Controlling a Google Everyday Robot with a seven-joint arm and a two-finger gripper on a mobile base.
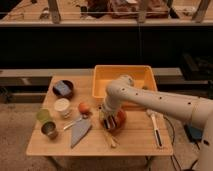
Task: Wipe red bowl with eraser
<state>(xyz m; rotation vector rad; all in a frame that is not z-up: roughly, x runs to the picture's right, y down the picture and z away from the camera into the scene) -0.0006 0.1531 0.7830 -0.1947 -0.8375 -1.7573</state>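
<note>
The red bowl (119, 121) sits on the wooden table (135, 142) just in front of the yellow tub, mostly covered by my arm. My gripper (108, 119) hovers, slightly tilted, over the bowl's left part. A small dark thing at the fingertips may be the eraser, but I cannot make it out apart from the gripper.
A big yellow-orange tub (123, 79) stands at the back. A dark purple bowl holding a blue block (63, 88) is at the left. A white cup (62, 106), orange ball (84, 107), green cup (43, 115), metal cup (49, 130), grey trowel (79, 131) and white-handled tool (155, 127) lie around.
</note>
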